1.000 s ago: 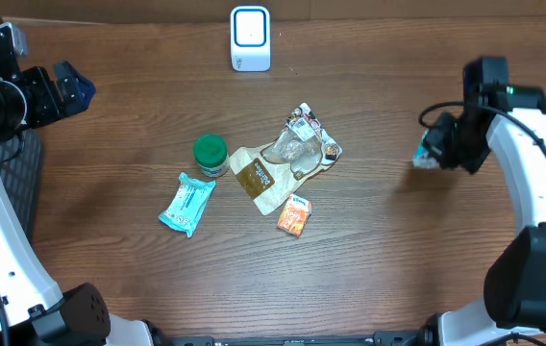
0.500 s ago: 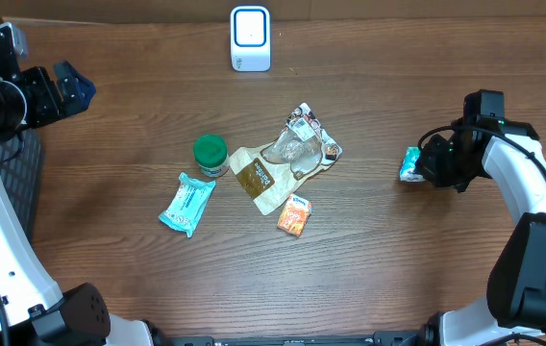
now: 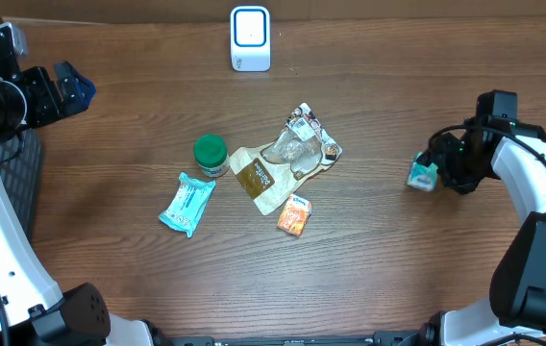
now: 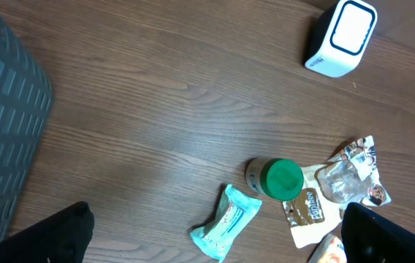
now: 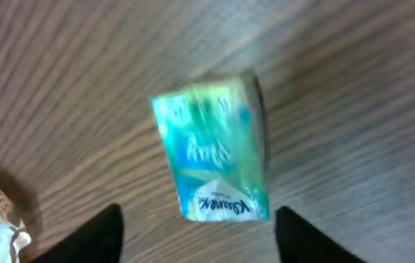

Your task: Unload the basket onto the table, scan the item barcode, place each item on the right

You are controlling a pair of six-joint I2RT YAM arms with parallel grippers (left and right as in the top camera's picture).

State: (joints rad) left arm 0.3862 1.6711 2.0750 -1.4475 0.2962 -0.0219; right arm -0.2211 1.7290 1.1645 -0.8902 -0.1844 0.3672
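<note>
Right arm: reaches in from the right edge of the overhead view, its forearm angled toward mid-frame and its wrist bent down to the brown wooden worktop (image 3: 379, 250).
Right hand (image 3: 437, 169): fingers spread apart, nothing grasped; in the wrist view its two dark fingertips (image 5: 105, 235) stand on either side of the pack, clear of it.
Task item: the small teal and green tissue pack (image 5: 211, 157) lies flat on the worktop at the right of the overhead view, just beside the right hand, with printed lettering at its lower end.
Left arm: raised at the upper left of the overhead view, well apart from the items.
Left hand (image 3: 59, 86): fingers spread wide, empty.
Scanner: a white, rounded-square barcode scanner (image 3: 251, 38) stands at top centre, well apart from the tissue pack.
Centre cluster: a green-lidded jar (image 3: 210, 154), a teal wipes pouch (image 3: 186, 204), a brown pouch (image 3: 259, 181), a clear crinkled wrapper (image 3: 302, 144) and a small orange box (image 3: 294, 214).
</note>
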